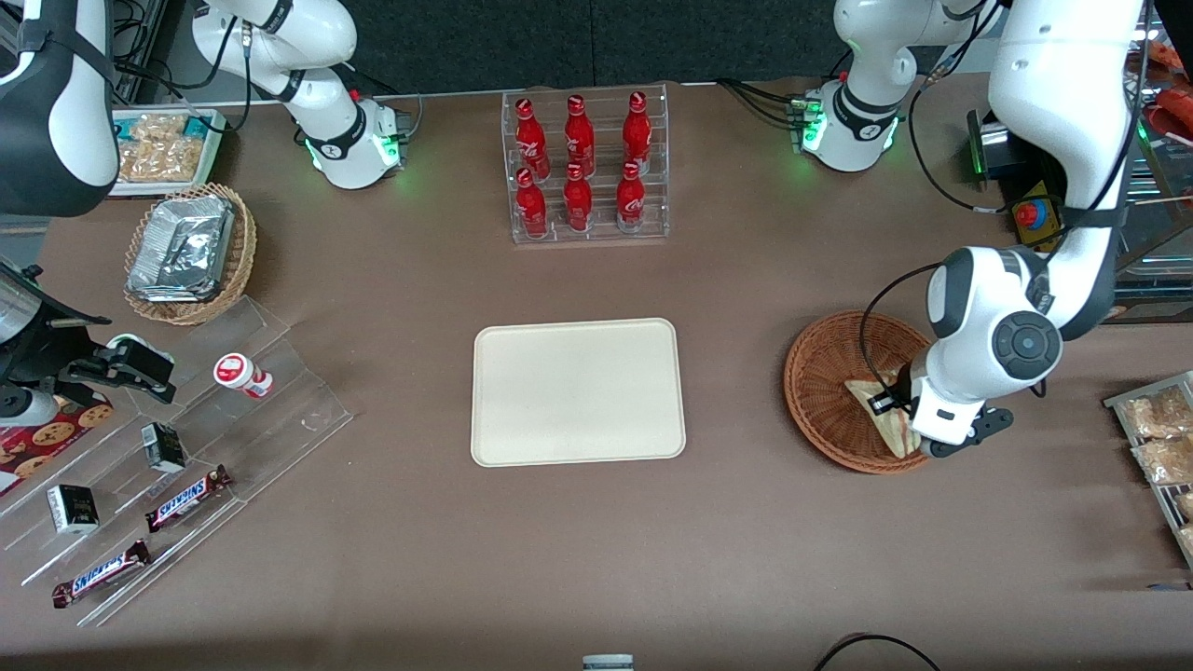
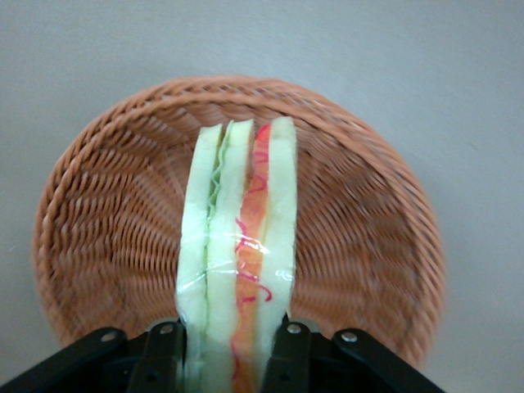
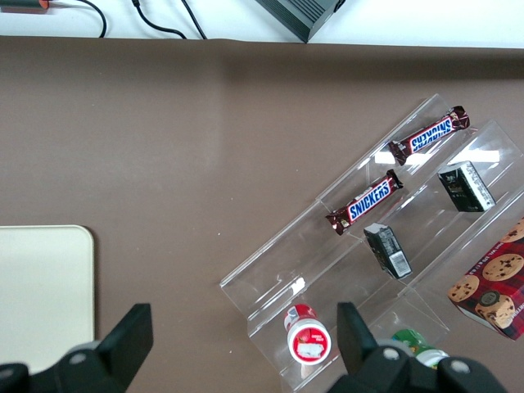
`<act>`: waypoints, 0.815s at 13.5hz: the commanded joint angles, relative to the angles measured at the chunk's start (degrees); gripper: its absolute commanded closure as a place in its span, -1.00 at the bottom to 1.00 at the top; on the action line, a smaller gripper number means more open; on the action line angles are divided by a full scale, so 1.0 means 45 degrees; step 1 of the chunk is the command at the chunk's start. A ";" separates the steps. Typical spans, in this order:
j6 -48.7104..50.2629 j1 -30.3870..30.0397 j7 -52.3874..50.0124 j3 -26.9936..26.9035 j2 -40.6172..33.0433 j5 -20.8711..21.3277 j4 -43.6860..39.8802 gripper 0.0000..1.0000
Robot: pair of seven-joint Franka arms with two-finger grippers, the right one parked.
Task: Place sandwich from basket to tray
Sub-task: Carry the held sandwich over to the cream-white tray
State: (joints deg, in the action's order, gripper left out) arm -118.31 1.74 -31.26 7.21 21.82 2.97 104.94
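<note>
Nearest the front camera, toward the parked arm's end of the table, two Snickers bars (image 1: 189, 497) lie on a clear stepped rack (image 1: 177, 438), which also carries two small dark boxes (image 1: 164, 446) and one red-capped jar (image 1: 242, 375) lying on its side. Farther from the camera on that same end sits one tan wicker basket (image 1: 191, 252) holding silver foil packs. One cream tray (image 1: 578, 391) lies flat in the middle of the table with nothing on it, and farther from the camera than the tray a clear rack holds six red bottles (image 1: 580, 163) in two rows of three. Toward the working arm's end sits the one reddish-brown basket (image 1: 839, 387), and the gripper (image 2: 233, 348) hangs over it, its two fingers (image 2: 288, 354) pressed against the bread faces of the single sandwich (image 2: 237, 254), one on each side, so it is clamped on the sandwich. The sandwich is held on edge at the basket, its filling edge turned to the wrist camera: pale bread slices under clear wrap, with a thin green layer between one pair and an orange-red layer with pink strands between the other. Whether it touches the basket's weave cannot be told.
</note>
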 commanded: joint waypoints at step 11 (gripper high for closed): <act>0.3673 0.6211 -0.3327 0.0938 0.3584 -0.0837 -0.8587 1.00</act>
State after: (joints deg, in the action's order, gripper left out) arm -103.29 26.77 -45.45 12.26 31.26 -0.97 75.51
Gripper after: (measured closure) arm 0.806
